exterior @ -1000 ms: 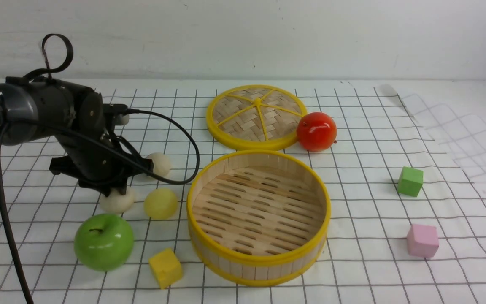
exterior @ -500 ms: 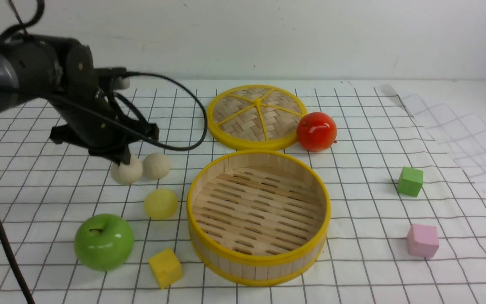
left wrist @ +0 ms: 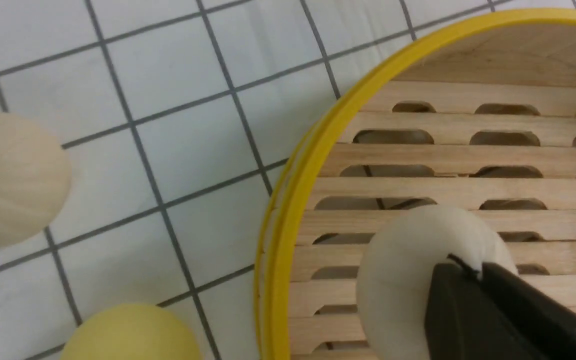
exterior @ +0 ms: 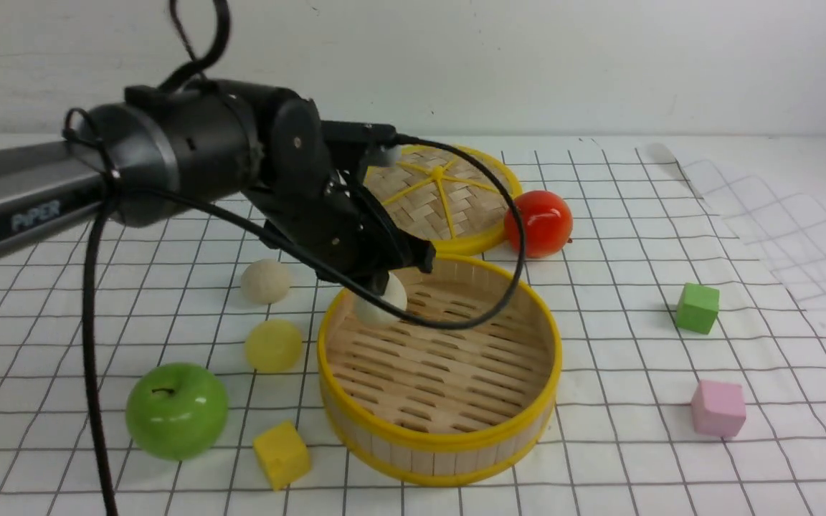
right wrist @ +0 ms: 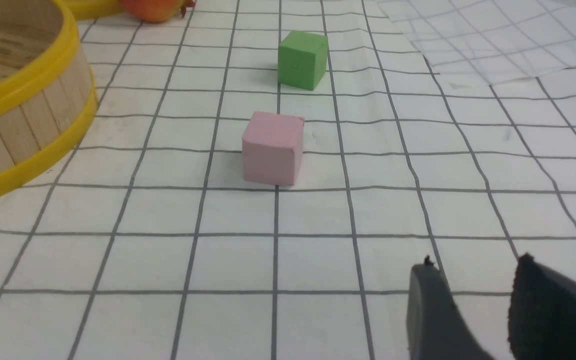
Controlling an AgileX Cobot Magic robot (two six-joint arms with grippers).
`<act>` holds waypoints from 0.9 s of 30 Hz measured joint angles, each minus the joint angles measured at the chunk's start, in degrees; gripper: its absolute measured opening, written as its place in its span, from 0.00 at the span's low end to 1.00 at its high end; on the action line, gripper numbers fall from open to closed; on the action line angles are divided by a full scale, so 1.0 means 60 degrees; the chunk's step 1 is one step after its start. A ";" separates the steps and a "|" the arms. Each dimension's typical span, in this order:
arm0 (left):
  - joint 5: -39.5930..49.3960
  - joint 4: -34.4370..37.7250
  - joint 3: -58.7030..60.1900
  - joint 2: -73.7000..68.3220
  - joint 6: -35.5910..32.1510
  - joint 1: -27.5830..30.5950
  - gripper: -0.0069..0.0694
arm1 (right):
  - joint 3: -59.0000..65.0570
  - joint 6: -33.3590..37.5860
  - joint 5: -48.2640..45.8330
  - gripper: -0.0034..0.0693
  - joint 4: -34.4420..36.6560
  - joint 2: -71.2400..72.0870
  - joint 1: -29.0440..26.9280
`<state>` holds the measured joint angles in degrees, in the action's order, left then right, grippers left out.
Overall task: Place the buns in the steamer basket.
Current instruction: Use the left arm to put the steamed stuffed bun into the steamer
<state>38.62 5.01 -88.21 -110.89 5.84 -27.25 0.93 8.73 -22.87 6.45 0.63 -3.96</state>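
My left gripper [exterior: 388, 288] is shut on an off-white bun [exterior: 382, 304], holding it just above the slatted floor of the steamer basket [exterior: 442, 438], inside its rear-left rim. In the left wrist view the black fingers [left wrist: 473, 272] pinch the bun [left wrist: 403, 280] over the basket's slats [left wrist: 443, 150]. A second off-white bun [exterior: 265, 280] and a pale yellow bun [exterior: 274, 345] lie on the cloth left of the basket. My right gripper [right wrist: 473, 265] stands open over bare cloth with nothing in it, out of the front view.
The woven lid [exterior: 456, 201] lies behind the basket with a red apple [exterior: 538, 223] beside it. A green apple [exterior: 176, 410] and a yellow cube [exterior: 281, 454] sit front left. A green cube [exterior: 697, 307] and a pink cube [exterior: 719, 408] sit at the right.
My left gripper shut on the off-white bun on the cloth, lifted it, and carried it rightward to over the basket's rear-left part. The other buns have not moved.
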 joint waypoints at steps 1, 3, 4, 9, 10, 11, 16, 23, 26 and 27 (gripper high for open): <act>-0.0064 -0.0058 0.0000 -0.0162 0.0000 -0.0009 0.09 | 0.0000 0.0000 0.0000 0.38 0.0000 0.0000 0.0000; -0.0114 -0.0214 0.0000 -0.0405 0.0000 -0.0009 0.10 | 0.0000 0.0000 0.0000 0.38 0.0000 0.0000 0.0000; -0.0137 -0.0317 0.0000 -0.0497 0.0000 -0.0009 0.10 | 0.0000 0.0000 0.0000 0.38 0.0000 0.0000 0.0000; -0.0340 -0.0476 0.0000 -0.0616 0.0009 -0.0009 0.15 | 0.0000 0.0000 0.0000 0.38 0.0000 0.0000 0.0000; -0.0370 -0.0486 0.0000 -0.0616 0.0009 -0.0009 0.15 | 0.0000 0.0000 0.0000 0.38 0.0000 0.0000 0.0000; -0.0450 -0.0487 0.0000 -0.0616 0.0009 -0.0009 0.18 | 0.0000 0.0000 0.0000 0.38 0.0000 0.0000 0.0000; -0.0349 -0.0487 0.0000 -0.0517 0.0009 -0.0009 0.31 | 0.0000 0.0000 0.0000 0.38 0.0000 0.0000 0.0000; 0.0544 -0.0487 0.0000 0.0229 0.0009 -0.0009 0.46 | 0.0000 0.0000 0.0000 0.38 0.0000 0.0000 0.0000; 0.1100 -0.0563 0.0000 0.0738 0.0009 -0.0009 0.48 | 0.0000 0.0000 0.0000 0.38 0.0000 0.0000 0.0000; 0.1351 -0.0751 0.0000 0.0921 0.0009 -0.0009 0.48 | 0.0000 0.0000 0.0000 0.38 0.0000 0.0000 0.0000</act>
<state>46.72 0.50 -88.21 -105.37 5.89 -27.30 0.93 8.73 -22.87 6.45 0.63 -3.96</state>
